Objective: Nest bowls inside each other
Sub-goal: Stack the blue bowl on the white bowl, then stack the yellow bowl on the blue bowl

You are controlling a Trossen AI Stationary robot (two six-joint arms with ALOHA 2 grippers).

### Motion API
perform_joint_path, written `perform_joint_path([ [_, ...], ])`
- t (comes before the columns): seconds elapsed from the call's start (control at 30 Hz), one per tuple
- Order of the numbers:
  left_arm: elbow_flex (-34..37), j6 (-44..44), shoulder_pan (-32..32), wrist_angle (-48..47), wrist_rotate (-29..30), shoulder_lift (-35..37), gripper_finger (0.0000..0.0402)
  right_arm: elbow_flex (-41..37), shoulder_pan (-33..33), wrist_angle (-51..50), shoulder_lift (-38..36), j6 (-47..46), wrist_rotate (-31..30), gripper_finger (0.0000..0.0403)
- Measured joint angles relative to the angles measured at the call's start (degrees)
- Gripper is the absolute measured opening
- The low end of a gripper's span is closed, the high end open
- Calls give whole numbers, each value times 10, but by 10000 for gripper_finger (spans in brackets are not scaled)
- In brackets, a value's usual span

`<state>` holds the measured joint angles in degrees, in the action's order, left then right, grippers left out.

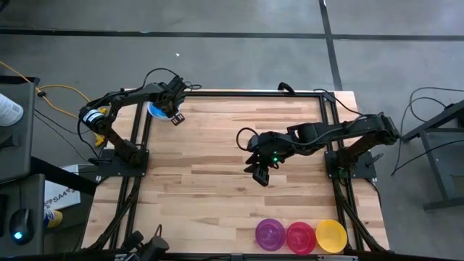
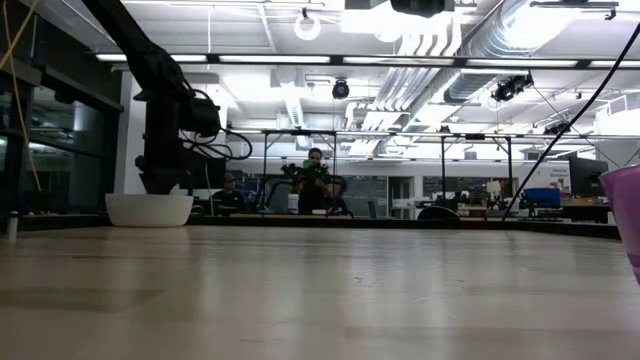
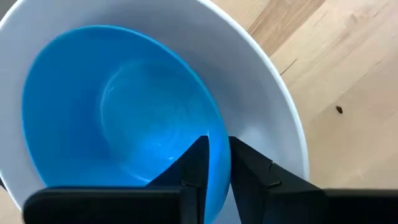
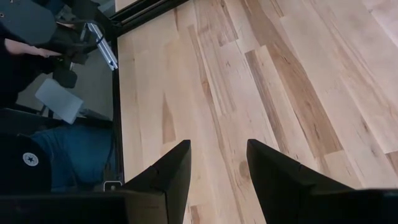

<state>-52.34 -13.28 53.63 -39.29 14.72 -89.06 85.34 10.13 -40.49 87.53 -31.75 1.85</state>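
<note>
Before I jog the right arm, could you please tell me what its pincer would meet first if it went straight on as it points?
The right pincer, fingers apart, points down at the bare wooden table; nothing else shows in its line, though depth is unclear.

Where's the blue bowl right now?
The blue bowl sits nested inside the white bowl at the table's far left corner in the high view, under the left hand.

No text, label, brand, number or sign can be read in any view

Glossy plastic blue bowl (image 3: 124, 112) in white bowl (image 3: 267, 106); matt wooden table (image 1: 217, 159).
</note>
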Motion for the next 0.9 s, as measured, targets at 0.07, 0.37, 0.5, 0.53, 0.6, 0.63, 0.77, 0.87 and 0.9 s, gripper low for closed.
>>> perform_joint_path([
  [0.07,0,0,0,0,0,0,60,0,0,0,0,0,0,150],
  [0.37,-44,0,0,-51,-24,1,61,0,0,0,0,0,0,150],
  [0.5,-59,-1,0,-73,-34,1,61,0,0,0,0,0,0,150],
  [0.53,-63,0,0,-77,-34,1,61,0,0,0,0,0,0,150],
  [0.6,-71,0,0,-90,-34,1,61,0,0,0,0,0,0,150],
  [0.63,-76,1,0,-97,-34,1,61,0,0,0,0,0,0,150],
  [0.77,-97,2,0,-127,-34,1,61,0,0,0,0,0,0,150],
  [0.87,-116,6,0,-145,-35,1,61,0,0,0,0,0,0,150],
  [0.9,-123,11,0,-155,-39,1,61,0,0,0,0,0,0,150],
])
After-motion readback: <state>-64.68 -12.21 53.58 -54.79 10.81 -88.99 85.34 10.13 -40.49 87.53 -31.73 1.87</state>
